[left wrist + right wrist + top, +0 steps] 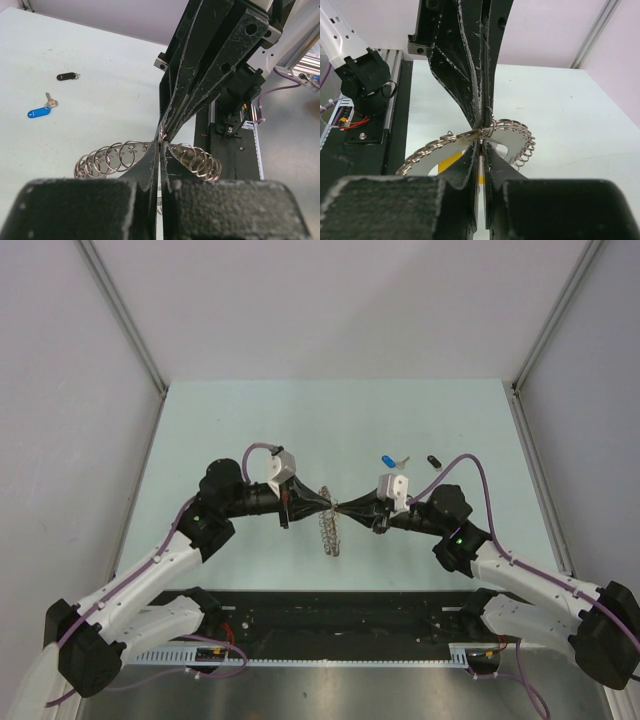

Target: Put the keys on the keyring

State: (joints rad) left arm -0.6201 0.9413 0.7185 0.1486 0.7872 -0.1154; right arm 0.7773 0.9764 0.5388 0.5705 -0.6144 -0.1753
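The keyring of coiled silver wire loops hangs between my two grippers above the middle of the table. My left gripper is shut on its rim; the coils spread to both sides of its fingers. My right gripper meets it tip to tip and is shut on the rim too, and something yellow shows behind the ring. The blue key and the black key lie on the table behind the right gripper, and also show in the left wrist view.
A black rail with both arm bases runs along the near table edge. Grey walls and metal frame posts enclose the pale green table on three sides.
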